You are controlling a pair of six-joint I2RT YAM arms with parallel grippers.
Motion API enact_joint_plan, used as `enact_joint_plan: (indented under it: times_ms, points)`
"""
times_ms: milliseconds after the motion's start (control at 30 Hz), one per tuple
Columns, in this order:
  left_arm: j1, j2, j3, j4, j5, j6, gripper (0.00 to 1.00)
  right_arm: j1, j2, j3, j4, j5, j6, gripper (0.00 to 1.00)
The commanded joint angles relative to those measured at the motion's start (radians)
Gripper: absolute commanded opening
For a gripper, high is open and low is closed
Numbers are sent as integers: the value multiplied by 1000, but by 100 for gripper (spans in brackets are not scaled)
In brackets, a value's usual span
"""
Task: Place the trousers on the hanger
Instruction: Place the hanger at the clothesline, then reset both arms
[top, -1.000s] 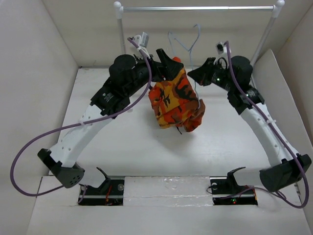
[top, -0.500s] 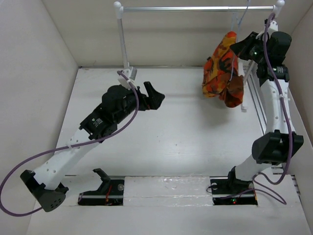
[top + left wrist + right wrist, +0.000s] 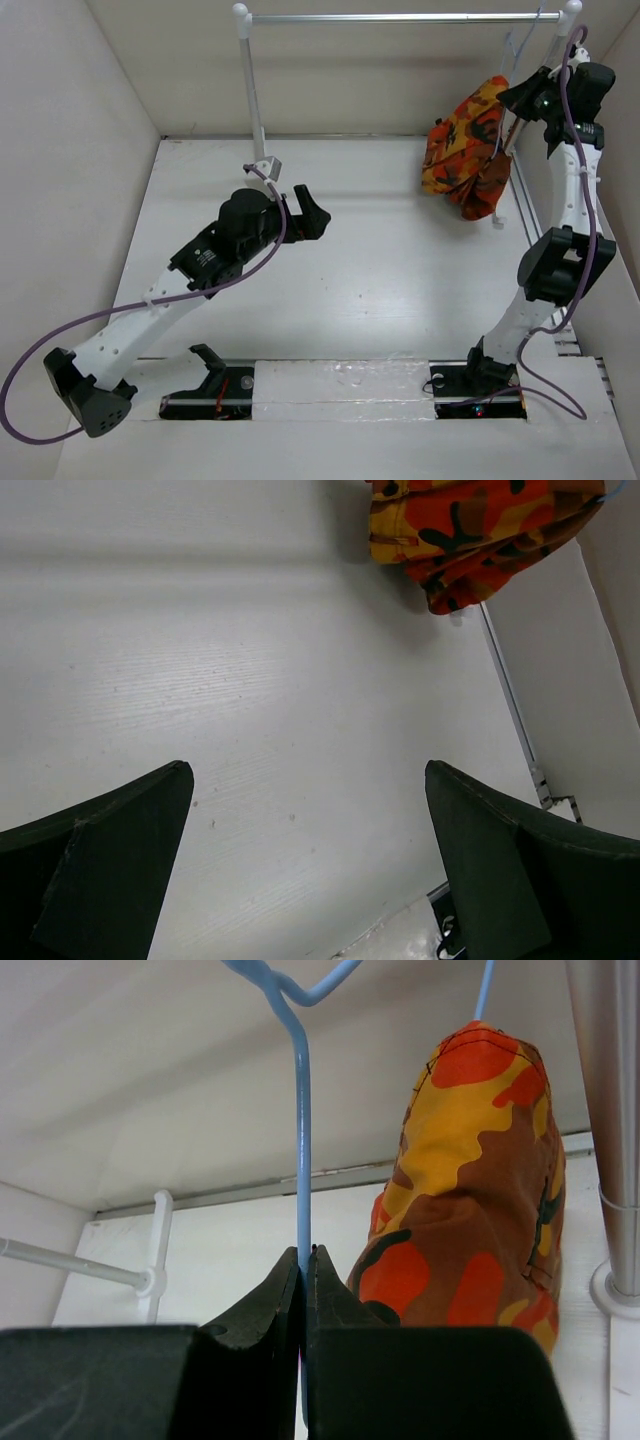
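The trousers [image 3: 468,150] hang draped over the hanger [image 3: 302,1110] at the far right, clear of the bench [image 3: 380,290] and just below the bar of the rack [image 3: 400,17]. The right jaws pinch the hanger's wire and hold it high, apparently to bring its hook to the bar; whether it is hooked on cannot be told. The left jaws, spread and empty, stand left of centre.

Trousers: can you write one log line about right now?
trousers: hanging from hanger | right gripper: shut on hanger wire | left gripper: open, empty, above table | hanger: up near rack crossbar
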Motion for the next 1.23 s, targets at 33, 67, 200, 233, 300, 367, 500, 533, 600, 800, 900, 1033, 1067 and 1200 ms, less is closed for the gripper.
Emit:
enact_joint_plan:
  times_ms: [33,67,200,233,300,367,500,533,600,800,900,1033,1067,1200]
  points:
    - [0,-41,-19,10,-24,-28,99,-13,-45,20,146,-53,-7,0]
    - [0,-42,-19,8,-31,-32,99,-13,-53,0,153,-49,-10,0]
    - [0,-39,-13,5,-50,-42,99,-24,-106,-57,167,-46,-19,44]
    - [0,-33,-7,2,-54,-40,99,-33,-114,-40,140,-40,-37,58]
    - [0,-18,30,-16,-70,-34,99,-45,-130,-13,98,-20,-59,69]
    - [0,8,79,-39,-92,-28,99,-60,-151,45,11,9,-102,86]
    - [0,67,188,-82,-103,-2,99,-117,-214,67,-70,23,-133,87]
    - [0,80,206,-91,-101,3,99,-126,-237,50,-69,23,-136,87]
    - [0,84,242,-87,-95,11,99,-140,-318,-20,-63,14,-143,85]
    - [0,9,184,-64,-57,-11,99,-71,-723,-498,87,9,-104,82]
    - [0,-89,101,-61,-63,-28,99,51,-957,-743,59,91,-113,82]
    - [10,-206,-77,-67,-54,-55,99,215,-1185,-976,-96,213,-171,81]
    - [10,-222,-98,-68,-44,-63,99,235,-1227,-1020,-141,232,-182,81]
    - [10,-280,-195,-55,21,-86,99,262,-1430,-1213,-299,243,-179,81]
